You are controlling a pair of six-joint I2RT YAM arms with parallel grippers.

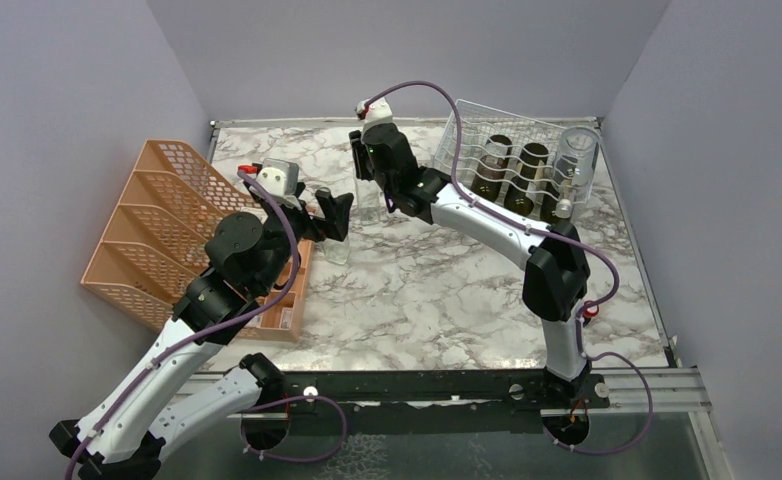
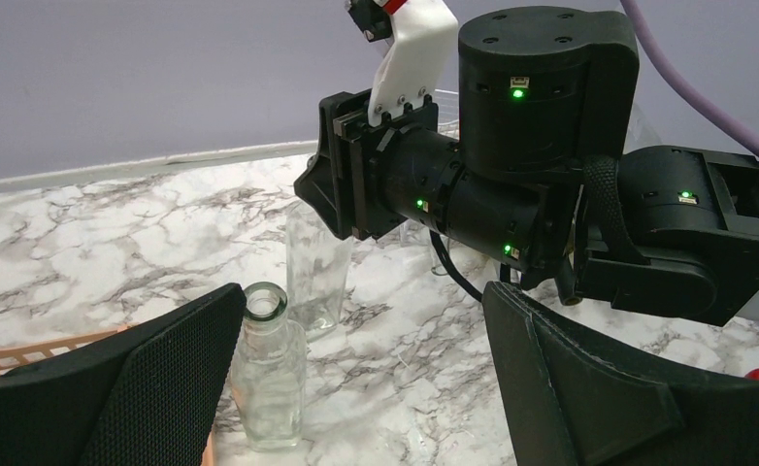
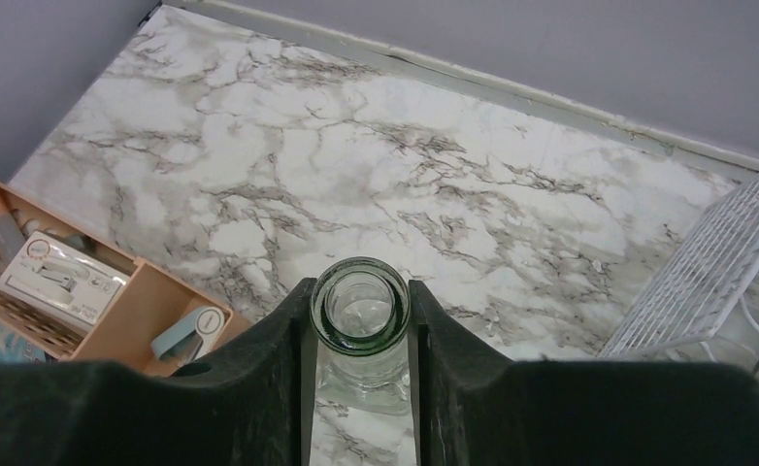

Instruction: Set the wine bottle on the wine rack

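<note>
A clear glass wine bottle [image 3: 360,309] stands upright on the marble table, and my right gripper [image 3: 360,325] is shut on its neck just below the greenish rim. From the left wrist view the same bottle [image 2: 317,277] stands under the right gripper [image 2: 342,199]. The wire wine rack [image 1: 487,135] stands at the back right and holds dark bottles [image 1: 512,170] and one clear bottle [image 1: 574,165]. My left gripper [image 2: 366,388] is open, with a second, smaller clear bottle [image 2: 269,374] standing beside its left finger [image 2: 152,388], apart from the right one.
An orange mesh organizer [image 1: 162,225] lies along the table's left side, with an orange tray of office items [image 3: 114,320] next to it. The rack's white wire side [image 3: 715,282] is to the right of the held bottle. Purple walls close in the table.
</note>
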